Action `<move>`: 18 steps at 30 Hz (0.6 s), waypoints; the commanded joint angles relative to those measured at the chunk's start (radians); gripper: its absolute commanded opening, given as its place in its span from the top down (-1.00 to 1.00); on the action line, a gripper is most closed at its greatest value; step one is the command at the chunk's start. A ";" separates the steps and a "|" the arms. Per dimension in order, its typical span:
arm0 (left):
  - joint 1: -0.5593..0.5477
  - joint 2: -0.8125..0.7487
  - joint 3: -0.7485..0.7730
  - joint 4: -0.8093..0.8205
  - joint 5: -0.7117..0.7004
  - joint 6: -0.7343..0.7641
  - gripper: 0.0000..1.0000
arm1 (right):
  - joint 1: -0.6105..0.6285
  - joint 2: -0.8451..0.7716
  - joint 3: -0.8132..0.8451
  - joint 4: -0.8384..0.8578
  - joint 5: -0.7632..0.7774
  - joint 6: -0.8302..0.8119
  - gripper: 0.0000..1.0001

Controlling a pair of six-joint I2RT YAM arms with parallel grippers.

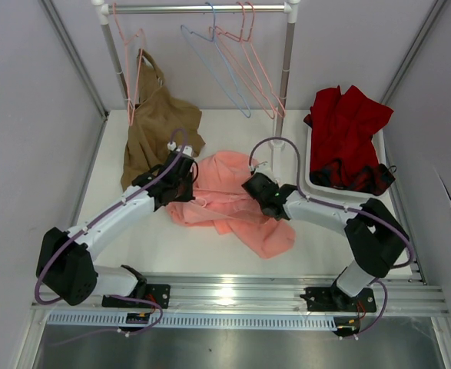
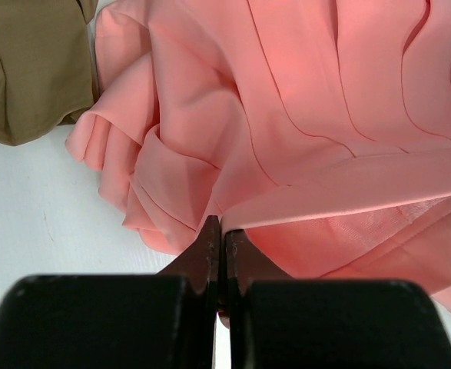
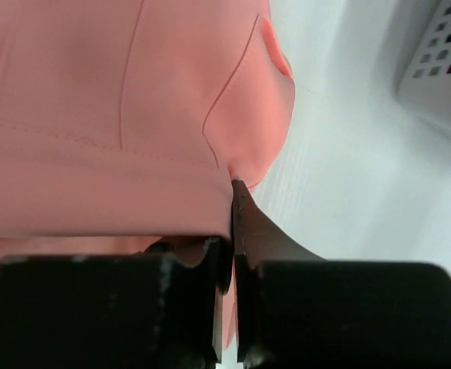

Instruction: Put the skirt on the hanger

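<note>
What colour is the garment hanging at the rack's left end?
Plain tan-brown garment, best in top view.

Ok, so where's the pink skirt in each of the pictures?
Top view: the skirt lies crumpled in the middle of the table.
Left wrist view: the skirt fills the top and right of the picture.
Right wrist view: the skirt fills the upper left.
Shared landmark: the white table shows beside the skirt in all three views.
</note>
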 commanded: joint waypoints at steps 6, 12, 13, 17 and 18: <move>0.033 -0.024 -0.008 0.039 0.020 -0.028 1.00 | -0.272 -0.310 -0.073 0.263 -0.878 0.178 1.00; 0.039 0.038 -0.088 0.151 0.070 -0.114 1.00 | -0.439 -0.421 -0.260 0.700 -1.236 0.476 1.00; 0.048 0.046 -0.097 0.169 0.071 -0.137 1.00 | -0.453 -0.416 -0.280 0.757 -1.269 0.513 1.00; 0.088 0.095 -0.152 0.235 0.068 -0.183 1.00 | -0.498 -0.360 -0.356 0.966 -1.359 0.621 1.00; 0.097 0.106 -0.162 0.257 0.066 -0.191 1.00 | -0.499 -0.334 -0.368 1.001 -1.346 0.619 1.00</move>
